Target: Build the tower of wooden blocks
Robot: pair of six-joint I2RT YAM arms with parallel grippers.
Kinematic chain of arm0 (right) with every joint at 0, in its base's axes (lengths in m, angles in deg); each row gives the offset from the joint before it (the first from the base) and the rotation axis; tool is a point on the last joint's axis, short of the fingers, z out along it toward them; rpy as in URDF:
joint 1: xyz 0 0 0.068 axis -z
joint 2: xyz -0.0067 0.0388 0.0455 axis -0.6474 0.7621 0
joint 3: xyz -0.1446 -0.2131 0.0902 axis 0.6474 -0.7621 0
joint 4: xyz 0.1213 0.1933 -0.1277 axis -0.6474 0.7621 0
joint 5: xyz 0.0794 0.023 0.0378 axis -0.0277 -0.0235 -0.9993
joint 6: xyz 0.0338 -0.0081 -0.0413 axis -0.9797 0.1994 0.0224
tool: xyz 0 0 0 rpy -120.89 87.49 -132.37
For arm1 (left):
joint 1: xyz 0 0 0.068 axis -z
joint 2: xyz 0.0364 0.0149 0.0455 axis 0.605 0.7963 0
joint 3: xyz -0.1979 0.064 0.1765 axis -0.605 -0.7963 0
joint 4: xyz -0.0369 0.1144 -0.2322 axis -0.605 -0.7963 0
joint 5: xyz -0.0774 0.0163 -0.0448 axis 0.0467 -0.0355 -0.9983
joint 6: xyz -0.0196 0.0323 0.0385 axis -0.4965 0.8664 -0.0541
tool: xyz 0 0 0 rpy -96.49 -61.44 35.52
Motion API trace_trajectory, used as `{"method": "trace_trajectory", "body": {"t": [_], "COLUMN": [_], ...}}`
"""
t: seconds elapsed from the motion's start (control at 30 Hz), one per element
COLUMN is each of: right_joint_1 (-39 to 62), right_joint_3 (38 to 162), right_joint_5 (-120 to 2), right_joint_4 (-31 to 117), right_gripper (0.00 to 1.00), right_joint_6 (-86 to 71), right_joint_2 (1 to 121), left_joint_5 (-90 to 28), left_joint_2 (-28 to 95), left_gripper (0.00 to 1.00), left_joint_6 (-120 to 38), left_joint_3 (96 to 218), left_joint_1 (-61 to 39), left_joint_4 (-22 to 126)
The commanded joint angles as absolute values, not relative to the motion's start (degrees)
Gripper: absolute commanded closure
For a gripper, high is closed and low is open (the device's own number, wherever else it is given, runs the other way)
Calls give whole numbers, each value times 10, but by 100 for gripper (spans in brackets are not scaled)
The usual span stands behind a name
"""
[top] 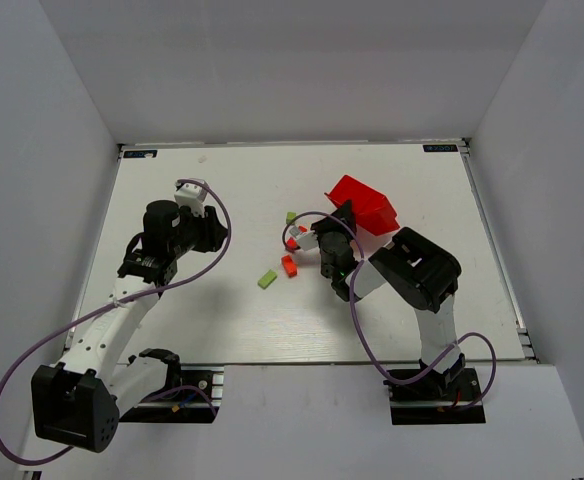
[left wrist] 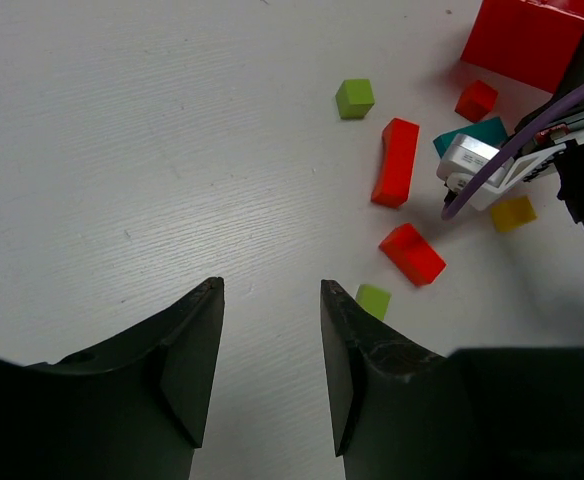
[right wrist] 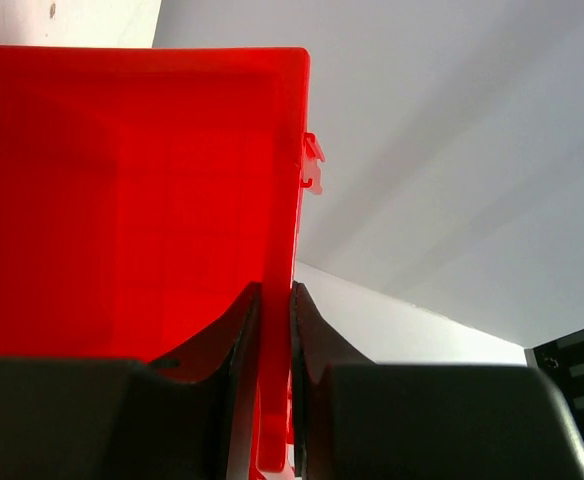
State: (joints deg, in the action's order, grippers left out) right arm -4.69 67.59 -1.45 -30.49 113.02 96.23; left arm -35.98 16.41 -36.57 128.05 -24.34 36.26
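Note:
The small wooden blocks lie loose on the table, none stacked. In the left wrist view I see a lime cube (left wrist: 355, 98), a red bar (left wrist: 396, 160), a red cube (left wrist: 476, 100), a teal block (left wrist: 484, 131), a yellow block (left wrist: 513, 213), an orange-red block (left wrist: 412, 253) and a lime block (left wrist: 373, 299). My left gripper (left wrist: 270, 290) is open and empty above bare table, left of the blocks (top: 289, 264). My right gripper (right wrist: 275, 290) is shut on one wall of the red bin (right wrist: 122, 200) and holds it tilted above the table (top: 364, 203).
The right arm's wrist and purple cable (left wrist: 532, 135) hang over the teal and yellow blocks. White walls enclose the table (top: 192, 310) on three sides. A lime bar (top: 267, 280) lies nearest the left arm (top: 162, 235).

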Motion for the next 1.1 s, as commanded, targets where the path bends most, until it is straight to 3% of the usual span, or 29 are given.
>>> {"method": "trace_trajectory", "body": {"t": [0.0,0.37,0.43,0.47,0.5,0.57,0.6,0.7,1.07], "right_joint_1": [-46,-9,21,30,50,95,109,197,314], "right_joint_3": [692,730,734,734,741,769,819,923,971], "right_joint_5": [-22,-1,19,29,34,28,-8,-157,-435], "right_joint_4": [-661,-638,-512,-468,-296,-131,175,419,605], "right_gripper": [100,100,100,100,100,100,100,100,100], "right_joint_6": [1195,1141,1091,976,928,671,507,276,78], "right_joint_2": [941,863,808,792,755,677,665,645,735], "left_joint_5": [-360,-360,-360,-360,-360,-360,-360,-367,-398], "left_joint_2": [160,176,182,187,187,187,192,197,203], "left_gripper": [46,46,46,46,46,46,46,46,46], "left_joint_6": [-360,-355,-355,-355,-355,-355,-355,-355,-350], "left_joint_3": [1287,1287,1292,1292,1292,1292,1292,1292,1297], "left_joint_1": [-240,-240,-240,-240,-240,-240,-240,-240,-230], "left_joint_4": [359,354,354,354,354,354,354,354,348]}}
